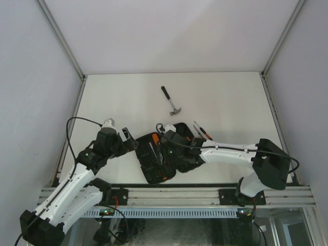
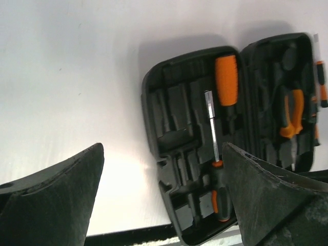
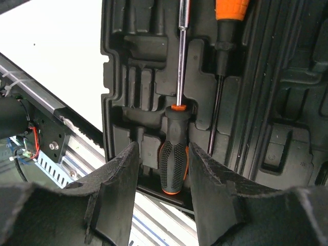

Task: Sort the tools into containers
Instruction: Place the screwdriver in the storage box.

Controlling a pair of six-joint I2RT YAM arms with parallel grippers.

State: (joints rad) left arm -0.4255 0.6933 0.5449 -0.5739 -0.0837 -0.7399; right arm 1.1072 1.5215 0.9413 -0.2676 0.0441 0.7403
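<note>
Snagging is the chief risk. The right gripper (image 3: 163,148) stands partly open, with the ribbed black-and-orange handle of a slim steel screwdriver (image 3: 173,159) lying between its fingers (image 3: 120,179). One finger looks to touch the handle and a sliver of gap shows at the other, so no firm hold is seen. That screwdriver sits in a moulded slot of the open black plastic tool case (image 3: 128,61), and ribs of the slot lie just outside each fingertip. A squeeze landing off-centre could roll the handle or wedge a fingertip on a rib, and a lift might then drag the probably light case along. Just beyond the fingers, the thin shaft of a fat orange-handled screwdriver (image 3: 230,7) runs alongside and could be knocked loose. The left gripper (image 2: 163,148) hangs wide open and empty, the case ahead of its fingers.
</note>
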